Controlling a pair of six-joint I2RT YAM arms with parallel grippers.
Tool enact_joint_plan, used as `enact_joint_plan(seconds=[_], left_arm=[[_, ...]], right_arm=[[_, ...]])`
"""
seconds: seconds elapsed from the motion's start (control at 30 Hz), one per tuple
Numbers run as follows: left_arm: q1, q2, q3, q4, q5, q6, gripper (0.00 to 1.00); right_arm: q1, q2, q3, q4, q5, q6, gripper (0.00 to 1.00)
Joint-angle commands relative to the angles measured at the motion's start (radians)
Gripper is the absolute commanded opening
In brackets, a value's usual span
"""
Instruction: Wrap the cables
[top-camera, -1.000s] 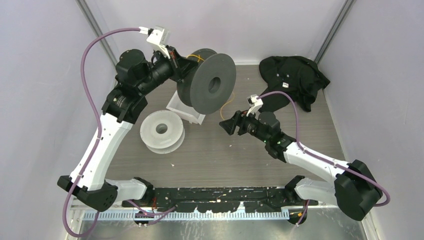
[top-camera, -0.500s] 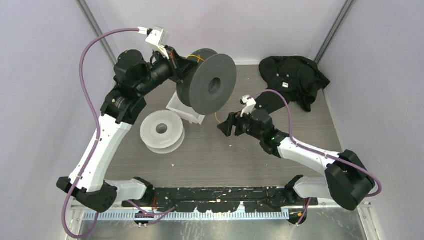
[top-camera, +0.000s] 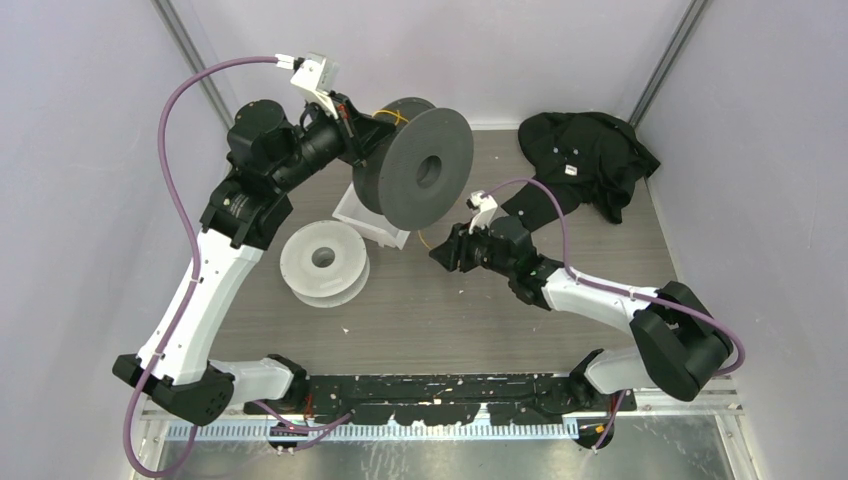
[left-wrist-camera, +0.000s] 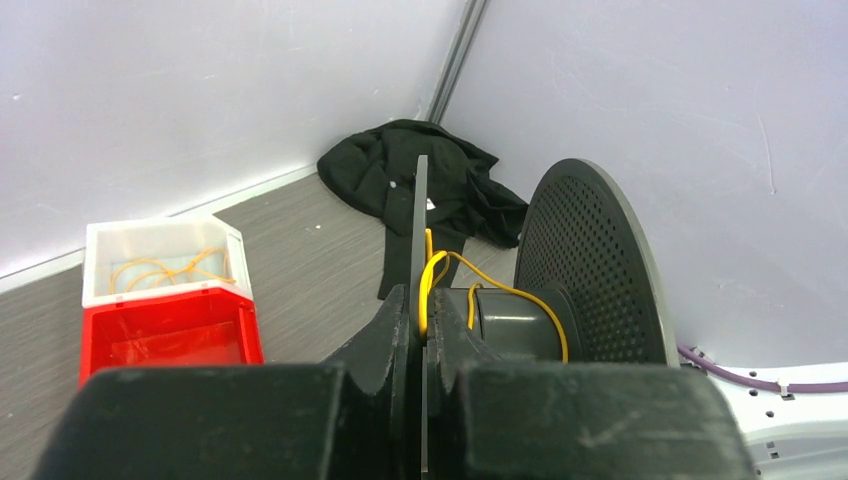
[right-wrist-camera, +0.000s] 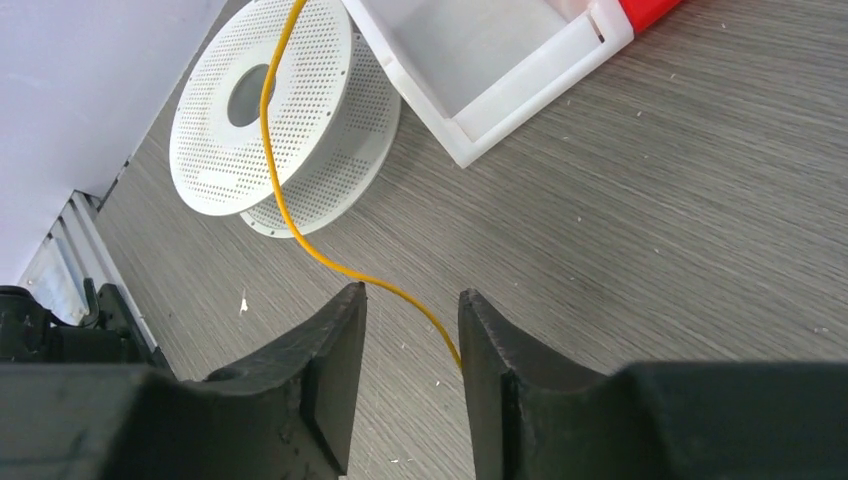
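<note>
My left gripper (top-camera: 362, 135) is shut on the thin near flange of a dark grey spool (top-camera: 425, 165) and holds it tilted above the table at the back. In the left wrist view the flange edge sits between the closed fingers (left-wrist-camera: 395, 320), and the yellow cable (left-wrist-camera: 500, 288) loops round the spool's hub (left-wrist-camera: 515, 325). A strand of the cable (top-camera: 425, 237) hangs from the spool to my right gripper. My right gripper (top-camera: 438, 256) is open, low over the table. In the right wrist view the cable (right-wrist-camera: 290, 225) runs between its gripper's (right-wrist-camera: 412, 295) spread fingers, ending beside the right finger.
A white perforated spool (top-camera: 323, 262) lies flat at centre left. A red and white bin (top-camera: 365, 222) stands under the grey spool, with yellow cord in it (left-wrist-camera: 165, 270). A black cloth (top-camera: 585, 155) lies at the back right corner. Walls enclose the table.
My right arm has swung left, bringing the open gripper a little lower. The left arm and the grey spool have stayed in place.
</note>
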Motion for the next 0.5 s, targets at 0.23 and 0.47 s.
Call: enact_joint_plan(seconds=[0.23, 0.47], left_arm=[[0.006, -0.039, 0.027, 0.122, 0.024, -0.029, 0.0], [0.006, -0.037, 0.013, 0.13, 0.029, -0.039, 0.0]], right_arm=[[0.025, -0.003, 0.026, 0.056, 0.01, -0.022, 0.63], [0.032, 0.043, 0.069, 0.045, -0.006, -0.019, 0.48]])
